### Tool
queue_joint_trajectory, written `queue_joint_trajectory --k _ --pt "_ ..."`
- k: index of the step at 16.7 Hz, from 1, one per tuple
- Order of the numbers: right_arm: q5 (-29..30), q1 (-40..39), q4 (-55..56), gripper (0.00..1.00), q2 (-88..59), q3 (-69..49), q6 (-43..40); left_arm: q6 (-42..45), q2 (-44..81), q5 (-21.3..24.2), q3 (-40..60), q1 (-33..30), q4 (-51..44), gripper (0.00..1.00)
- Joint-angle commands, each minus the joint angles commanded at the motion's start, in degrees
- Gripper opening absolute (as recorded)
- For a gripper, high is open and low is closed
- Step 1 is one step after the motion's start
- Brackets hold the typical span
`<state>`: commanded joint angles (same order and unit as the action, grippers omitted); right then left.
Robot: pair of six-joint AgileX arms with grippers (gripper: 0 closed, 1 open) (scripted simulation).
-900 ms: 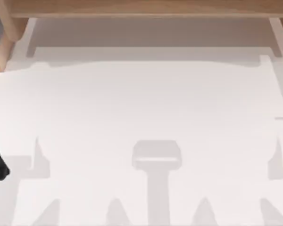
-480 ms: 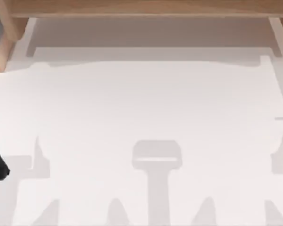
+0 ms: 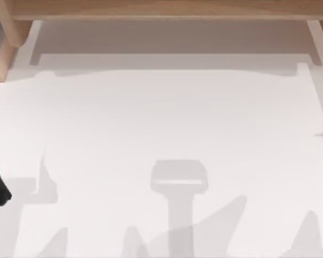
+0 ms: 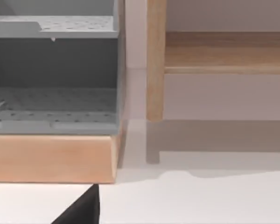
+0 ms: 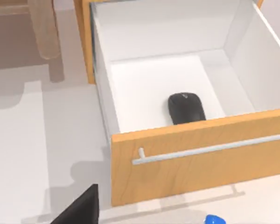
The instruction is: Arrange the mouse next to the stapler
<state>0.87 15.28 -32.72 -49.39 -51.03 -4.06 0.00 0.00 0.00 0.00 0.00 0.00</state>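
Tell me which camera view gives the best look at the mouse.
The right wrist view: the black mouse lies in plain sight inside the open wooden drawer. The top view gives the white table and shadows, and the left wrist view a grey shelf unit.

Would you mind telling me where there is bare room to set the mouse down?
The white tabletop is bare from the wooden shelf forward. The open drawer holds the mouse near its front panel, with bare floor behind it.
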Motion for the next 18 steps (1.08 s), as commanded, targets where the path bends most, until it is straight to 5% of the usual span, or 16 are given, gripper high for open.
queue_joint_trajectory --k 7,18 --pt "-0.4 7.0 -22.8 1.0 -43.3 -43.1 -4.9 0.0 0.0 0.0 0.0 0.0 0.0 1.0" --pt "-1.6 7.1 -41.9 1.0 -88.7 -81.6 -13.6 0.0 0.0 0.0 0.0 0.0 0.0 1.0"
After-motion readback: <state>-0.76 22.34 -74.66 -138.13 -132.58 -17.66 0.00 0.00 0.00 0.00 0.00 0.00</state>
